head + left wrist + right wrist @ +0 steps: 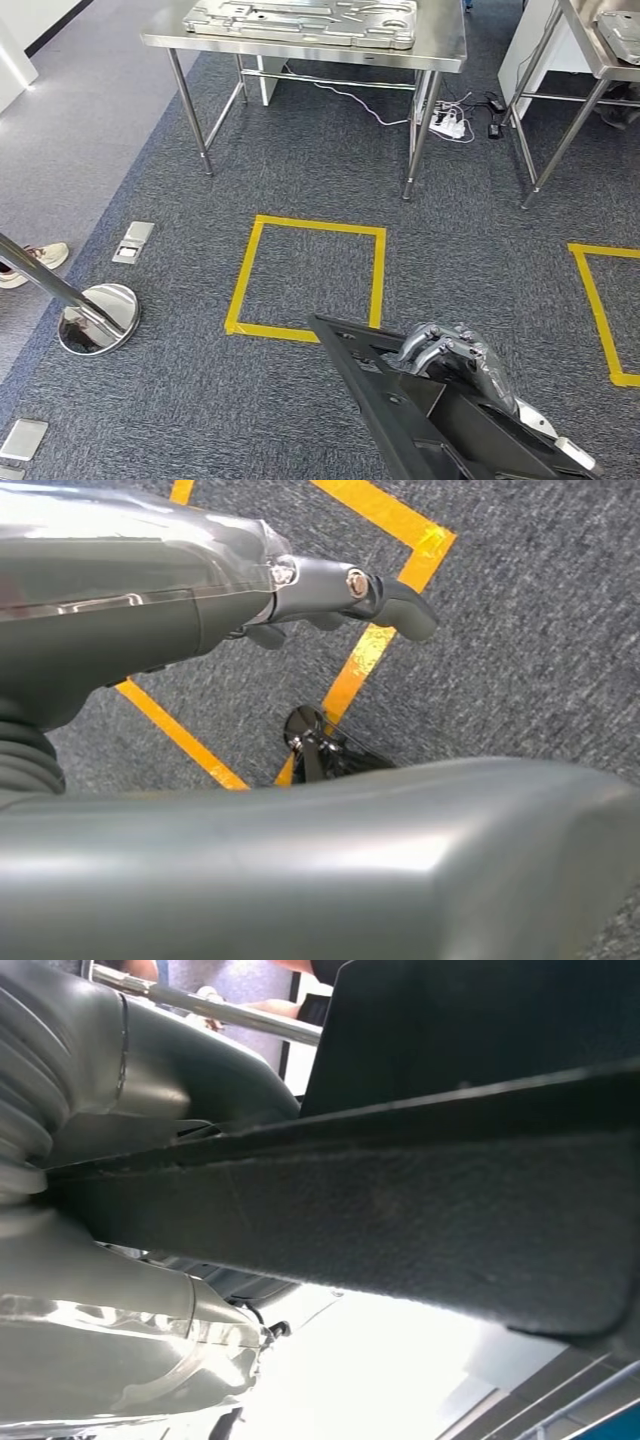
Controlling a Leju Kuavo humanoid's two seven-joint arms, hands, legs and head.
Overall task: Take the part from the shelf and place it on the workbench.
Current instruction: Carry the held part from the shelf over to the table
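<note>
One black part (423, 410) rides low in front of me, my right robot hand (445, 352) curled over its top edge to steady it toward the desk (445, 45) ahead; my left robot hand (355, 590) seems empty.

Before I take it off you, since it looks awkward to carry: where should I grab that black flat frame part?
Probably the long straight outer rail of the black flat frame part, coming from the robot's left. That edge is a bare, even bar running out toward the yellow tape square, while the right hand already wraps its fingers over the opposite side.
</note>
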